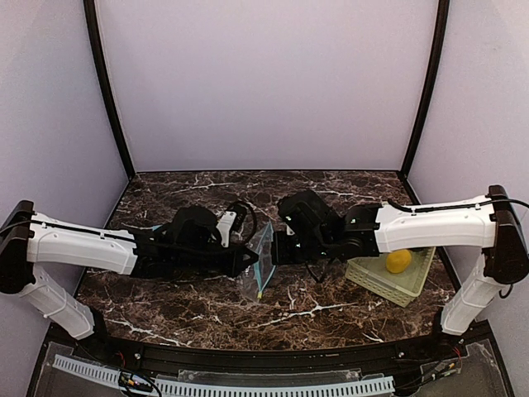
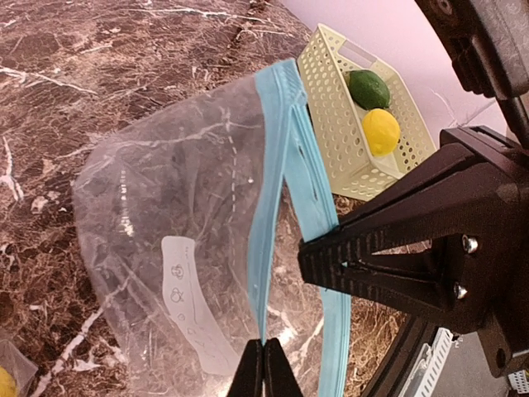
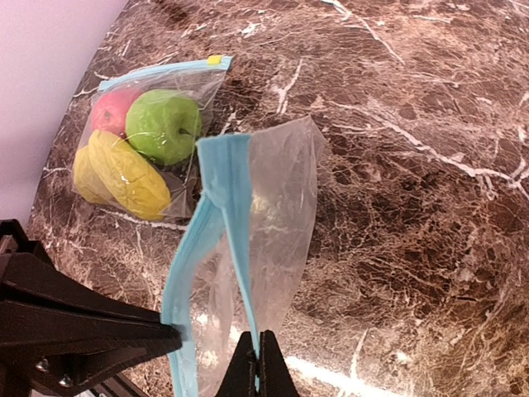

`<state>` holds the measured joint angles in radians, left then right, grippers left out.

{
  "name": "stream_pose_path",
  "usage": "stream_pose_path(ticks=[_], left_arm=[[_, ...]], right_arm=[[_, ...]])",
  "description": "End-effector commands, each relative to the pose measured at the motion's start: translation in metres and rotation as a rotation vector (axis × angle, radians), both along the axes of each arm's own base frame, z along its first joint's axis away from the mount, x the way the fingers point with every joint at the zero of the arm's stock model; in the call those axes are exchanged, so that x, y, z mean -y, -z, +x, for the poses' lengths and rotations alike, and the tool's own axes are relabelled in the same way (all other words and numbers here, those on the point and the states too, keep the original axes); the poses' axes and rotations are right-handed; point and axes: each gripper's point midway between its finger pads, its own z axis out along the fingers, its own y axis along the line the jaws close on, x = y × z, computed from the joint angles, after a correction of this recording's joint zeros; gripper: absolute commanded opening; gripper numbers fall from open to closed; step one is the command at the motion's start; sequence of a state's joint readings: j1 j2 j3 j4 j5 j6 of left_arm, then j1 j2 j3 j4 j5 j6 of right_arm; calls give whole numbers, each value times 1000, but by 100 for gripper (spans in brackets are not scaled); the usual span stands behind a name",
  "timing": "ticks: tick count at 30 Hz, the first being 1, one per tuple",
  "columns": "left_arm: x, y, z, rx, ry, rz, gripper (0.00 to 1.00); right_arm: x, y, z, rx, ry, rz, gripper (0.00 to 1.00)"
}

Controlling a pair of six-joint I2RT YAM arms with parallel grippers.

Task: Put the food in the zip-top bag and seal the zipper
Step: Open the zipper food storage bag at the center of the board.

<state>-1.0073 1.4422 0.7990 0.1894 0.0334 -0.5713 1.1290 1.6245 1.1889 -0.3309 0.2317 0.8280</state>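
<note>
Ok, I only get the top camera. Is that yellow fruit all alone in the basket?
Observer: No, the left wrist view shows a dark green glossy toy fruit next to the round yellow toy fruit in the pale green perforated plastic basket.
Operator: How are the claws holding the bag?
Observer: The left claw and the right claw are each shut on one blue zipper lip of the clear plastic zip-top bag.
Operator: Where's the other food?
Observer: In a second clear zip-top bag on the dark marble table: a red apple, a light green apple and yellow pieces.
</note>
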Motion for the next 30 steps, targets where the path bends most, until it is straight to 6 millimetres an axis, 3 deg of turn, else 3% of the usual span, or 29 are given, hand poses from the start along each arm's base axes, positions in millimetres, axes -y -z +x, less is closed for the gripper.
stream_pose_path(ticks=[1,6,13,14,18,21,26,30], left_arm=[[-16,-31,13,102,-85,10,1],[-34,-42,15,152,-118,59,1],[-41,-35,11,145,-87,159,1],[-40,-36,11,145,-80,162,1],[-34,-35,8,135,-31,194,1],[-30,-35,7,114,18,208,1],[-33,-33,14,58,83,220,1],[-39,-43,23,49,135,242,1]], right_arm=[[18,9,1,-2,76,-51,0],[27,18,4,-15,116,-76,0],[27,18,6,-27,106,-71,2],[24,14,5,-20,82,-61,7],[2,-12,-8,19,-102,24,44],[-1,-33,-23,34,-196,93,65],[29,-59,-37,74,-198,143,84],[65,-69,-40,105,-134,130,92]])
